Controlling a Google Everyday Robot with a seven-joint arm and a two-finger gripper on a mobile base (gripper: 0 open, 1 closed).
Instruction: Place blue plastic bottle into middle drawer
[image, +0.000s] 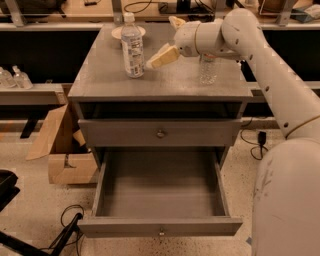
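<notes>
Upright on the tabletop, in the upper left-centre of the frame, stands the bottle. It is a small clear plastic one with a white cap on top and a wide pale blue-and-white printed label that wraps most of its body. Its long axis runs vertically, cap toward the top edge of the frame and base flat on the grey surface. It sits near the front left part of the tabletop, just in front of a pale round dish.

The gripper hovers to the right of the bottle, above the middle of the tabletop, at the end of a white arm that reaches in from the right side of the frame. Its two tan fingers are spread well apart. One slants down and left, with its tip just beside the bottle's lower label; whether it touches cannot be told. The other points toward the top of the frame. Nothing lies between them.

A second clear bottle stands upright under the arm, well to the right of the first.

Below the tabletop, the upper drawer is closed. The middle drawer beneath it is pulled out toward the bottom of the frame, knob on its front panel. A cardboard box sits on the floor at the left.
</notes>
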